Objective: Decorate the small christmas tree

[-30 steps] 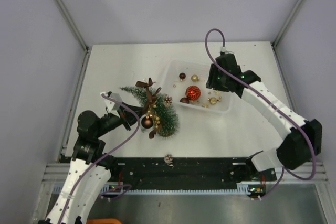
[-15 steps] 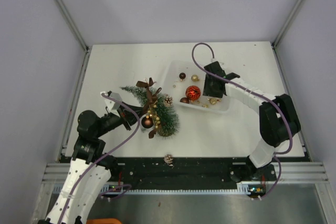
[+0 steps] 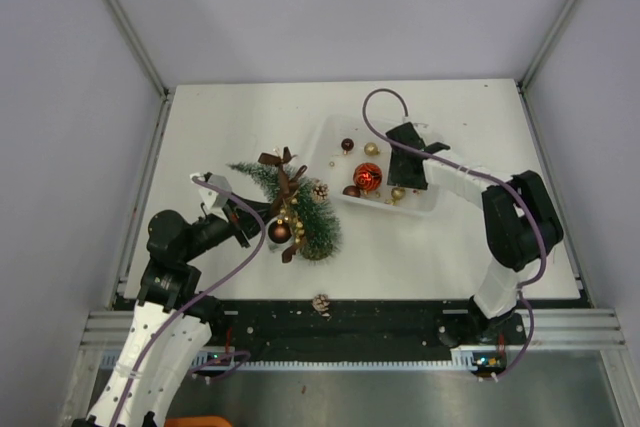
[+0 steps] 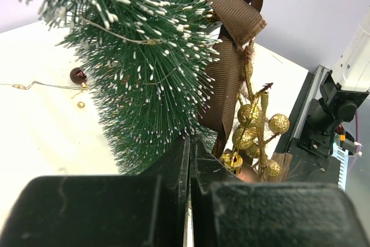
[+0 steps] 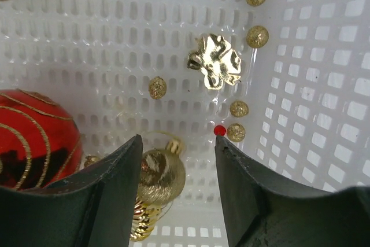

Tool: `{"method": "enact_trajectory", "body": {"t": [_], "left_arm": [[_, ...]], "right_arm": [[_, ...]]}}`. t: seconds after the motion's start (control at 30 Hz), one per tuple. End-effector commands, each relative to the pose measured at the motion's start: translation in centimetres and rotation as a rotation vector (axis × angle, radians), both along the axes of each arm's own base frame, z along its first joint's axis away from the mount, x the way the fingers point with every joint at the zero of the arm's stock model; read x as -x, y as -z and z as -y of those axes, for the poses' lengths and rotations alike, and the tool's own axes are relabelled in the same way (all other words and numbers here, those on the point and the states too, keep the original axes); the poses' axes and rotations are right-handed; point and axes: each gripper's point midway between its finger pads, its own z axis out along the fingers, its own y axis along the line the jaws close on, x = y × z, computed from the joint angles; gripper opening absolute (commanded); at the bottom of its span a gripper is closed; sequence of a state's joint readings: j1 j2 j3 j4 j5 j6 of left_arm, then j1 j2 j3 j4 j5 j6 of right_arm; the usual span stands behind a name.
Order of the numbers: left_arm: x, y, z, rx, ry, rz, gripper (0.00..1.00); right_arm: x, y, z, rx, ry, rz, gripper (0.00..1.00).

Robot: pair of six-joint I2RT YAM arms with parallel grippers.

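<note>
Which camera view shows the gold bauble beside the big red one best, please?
The right wrist view: the gold bauble sits large between the right gripper's open fingers. The top external view shows only a small gold speck; the left wrist view misses it.

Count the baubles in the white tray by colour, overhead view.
Red bauble: 1
Brown baubles: 2
Gold baubles: 2
Total: 5 in the tray
The tiny gold beads are too small to count from above, so they are left out.
</note>
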State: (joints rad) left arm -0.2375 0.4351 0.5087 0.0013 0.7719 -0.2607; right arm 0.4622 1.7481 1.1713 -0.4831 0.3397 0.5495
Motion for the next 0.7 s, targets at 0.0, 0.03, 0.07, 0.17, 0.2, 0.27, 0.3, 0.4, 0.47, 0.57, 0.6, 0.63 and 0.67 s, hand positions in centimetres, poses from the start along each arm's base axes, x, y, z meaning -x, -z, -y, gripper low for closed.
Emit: {"method": "enact_trajectory", "body": {"t": [0.0, 0.03, 0.07, 0.17, 0.2, 0.27, 0.3, 0.4, 0.47, 0.57, 0.6, 0.63, 0.67], "left_arm": [[0.0, -2.0, 0.0, 0.030, -0.007, 0.077, 0.00], [0.1, -2.0, 0.0, 0.029, -0.007, 0.076, 0.00], [0.0, -1.9, 0.0, 0.029, -0.008, 0.074, 0.00], [0.2, -2.2, -0.1, 0.031, -0.010, 0.083, 0.00], [0.2, -2.1, -0.1, 0.030, -0.011, 0.083, 0.00], [0.2, -2.2, -0.2, 0.029, -0.013, 0.087, 0.00], [0.2, -2.3, -0.2, 0.029, -0.015, 0.090, 0.00], [0.3, -2.3, -0.2, 0.029, -0.015, 0.091, 0.00], [0.3, -2.3, -0.2, 0.029, -0.016, 0.092, 0.00], [0.3, -2.0, -0.2, 0.027, -0.016, 0.088, 0.00], [0.2, -1.9, -0.2, 0.025, -0.015, 0.083, 0.00], [0.2, -1.9, -0.2, 0.026, -0.015, 0.084, 0.00], [0.1, -1.7, -0.2, 0.025, -0.016, 0.079, 0.00]], "right_arm": [[0.6, 2.0, 1.1, 0.041, 0.019, -0.043, 0.53], [0.7, 2.2, 1.1, 0.045, 0.020, -0.045, 0.52], [0.5, 2.1, 1.1, 0.047, 0.023, -0.039, 0.52], [0.2, 1.9, 1.0, 0.044, 0.023, -0.026, 0.49], [0.0, 1.7, 0.9, 0.040, 0.021, -0.020, 0.47], [0.0, 1.6, 0.5, 0.024, 0.012, -0.024, 0.42], [-0.1, 1.5, 0.2, 0.011, 0.007, -0.024, 0.39], [0.1, 1.1, 0.0, -0.014, 0.006, -0.019, 0.29], [0.1, 0.4, -0.2, -0.031, 0.000, -0.009, 0.24], [0.3, -1.0, -0.5, -0.058, -0.013, 0.018, 0.20], [0.3, -1.7, -0.5, -0.066, -0.014, 0.033, 0.19], [0.3, -2.5, -0.5, -0.073, -0.018, 0.048, 0.18], [0.2, -3.0, -0.5, -0.078, -0.021, 0.060, 0.17]]}}
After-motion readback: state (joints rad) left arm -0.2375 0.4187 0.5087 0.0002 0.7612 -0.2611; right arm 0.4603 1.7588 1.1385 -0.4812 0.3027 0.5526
